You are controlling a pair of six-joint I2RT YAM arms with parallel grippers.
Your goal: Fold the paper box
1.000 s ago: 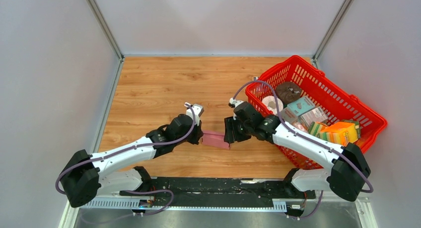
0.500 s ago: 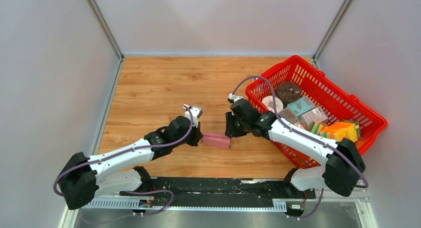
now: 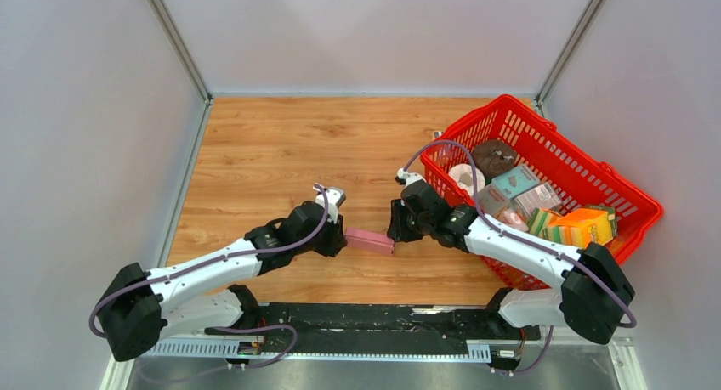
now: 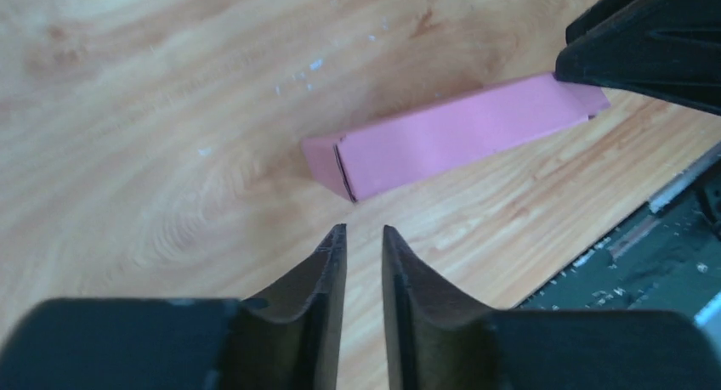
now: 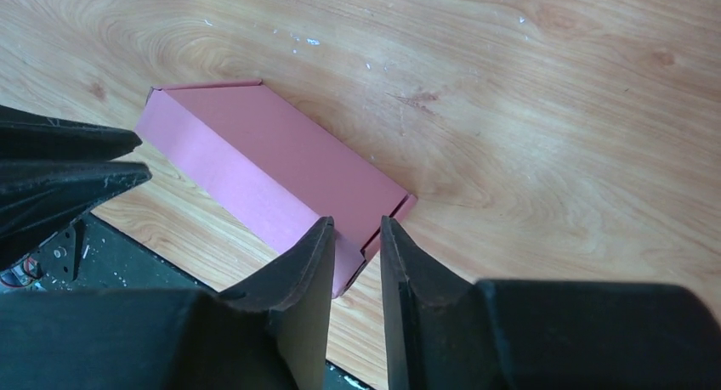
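Note:
The paper box (image 3: 370,240) is a folded, slim pink rectangle lying flat on the wooden table between the two arms. My left gripper (image 3: 340,238) sits just off its left end. Seen from the left wrist, the box (image 4: 451,135) lies a short way beyond that gripper (image 4: 363,230), whose jaws stand slightly open with only wood between them. My right gripper (image 3: 395,234) is at the box's right end. From the right wrist, the gripper (image 5: 357,223) stands narrowly open, and the near end corner of the box (image 5: 272,169) shows in the gap.
A red basket (image 3: 587,155) holding several packaged goods stands at the right, close behind the right arm. Grey walls enclose the table on three sides. A black rail runs along the near edge by the arm bases.
My left gripper has opened and drawn back a little from the box's left end. The right gripper's jaws have narrowed at the right end. The box now lies flat.

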